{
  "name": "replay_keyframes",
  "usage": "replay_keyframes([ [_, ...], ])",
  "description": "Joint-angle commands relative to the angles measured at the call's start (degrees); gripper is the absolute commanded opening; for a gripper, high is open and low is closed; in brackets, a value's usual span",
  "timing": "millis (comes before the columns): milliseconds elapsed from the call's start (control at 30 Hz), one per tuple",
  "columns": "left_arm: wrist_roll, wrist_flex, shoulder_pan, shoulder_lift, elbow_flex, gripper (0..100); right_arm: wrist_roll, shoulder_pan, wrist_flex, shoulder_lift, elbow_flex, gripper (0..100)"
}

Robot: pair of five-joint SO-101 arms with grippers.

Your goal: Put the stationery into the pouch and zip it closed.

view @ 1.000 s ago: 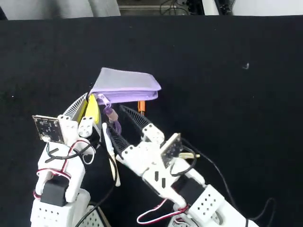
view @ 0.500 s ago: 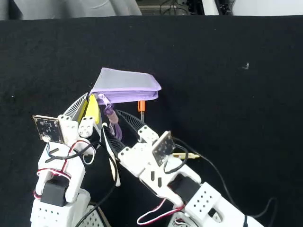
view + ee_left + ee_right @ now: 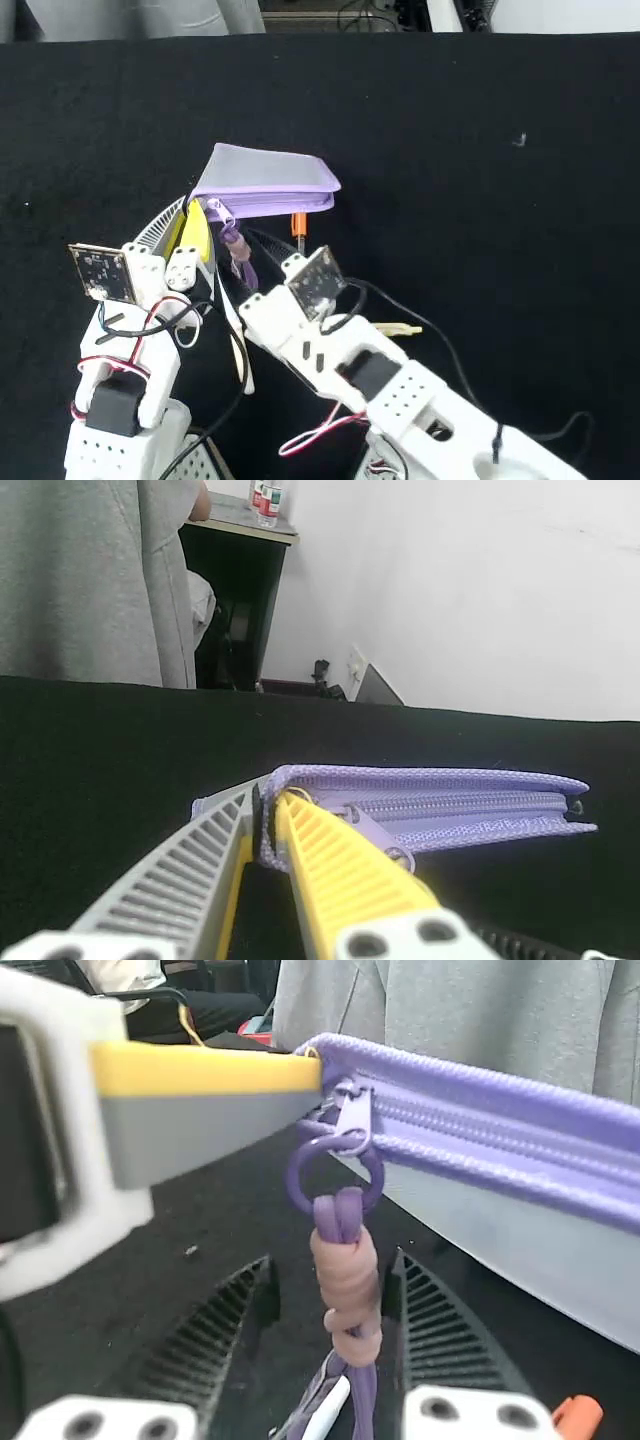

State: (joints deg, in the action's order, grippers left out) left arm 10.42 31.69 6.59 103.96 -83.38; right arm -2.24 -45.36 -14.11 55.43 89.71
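- The purple pouch point(image 3: 265, 180) is held up above the black table point(image 3: 480, 200), with one corner sitting between the left gripper's point(image 3: 190, 207) fingers.
- Those yellow and grey fingers point(image 3: 330, 865) are clamping together on that corner, right beside the zip slider point(image 3: 352, 1112).
- The zip looks shut along the stretch running away from the left fingers.
- The pull cord point(image 3: 345, 1290) is hanging from the slider, straight down into the gap of the right gripper point(image 3: 330, 1270).
- The right fingers point(image 3: 225, 1325) are standing apart on either side of the cord, not yet pinching it.
- An orange-tipped item point(image 3: 298, 224) is lying just beyond the right fingers, at the pouch's edge, and a white pen point(image 3: 236, 330) is lying behind them, between the two arms.
- Judging by this, the step in hand is taking hold of the zip pull; with stationery outside, it is probably for opening.
- Next, the right fingers should be closing on the cord and drawing it along the zip line while the left ones are anchoring the corner.
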Motion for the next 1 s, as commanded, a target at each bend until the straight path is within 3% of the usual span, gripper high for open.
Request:
replay_keyframes([
  [0, 0.53, -1.32, 0.40, 0.62, 4.35, 3, 0.09, 1.67, -7.91, -5.85, -3.74, 16.9],
  [100, 0.53, -1.32, 0.40, 0.62, 4.26, 3, 0.18, 3.25, -7.82, -6.90, -4.70, 16.3],
  [300, 0.53, -1.32, 0.13, 0.62, 4.09, 3, 0.09, 4.31, -7.74, -6.73, -4.97, 2.0],
  [733, 0.09, -1.49, 0.04, 0.62, 2.68, 3, 1.23, 4.57, -7.38, -6.64, -4.88, 1.1],
  [967, 0.18, -1.76, -6.55, 0.62, 1.98, 3, 3.25, 5.45, 6.07, 2.07, -6.73, 1.1],
])
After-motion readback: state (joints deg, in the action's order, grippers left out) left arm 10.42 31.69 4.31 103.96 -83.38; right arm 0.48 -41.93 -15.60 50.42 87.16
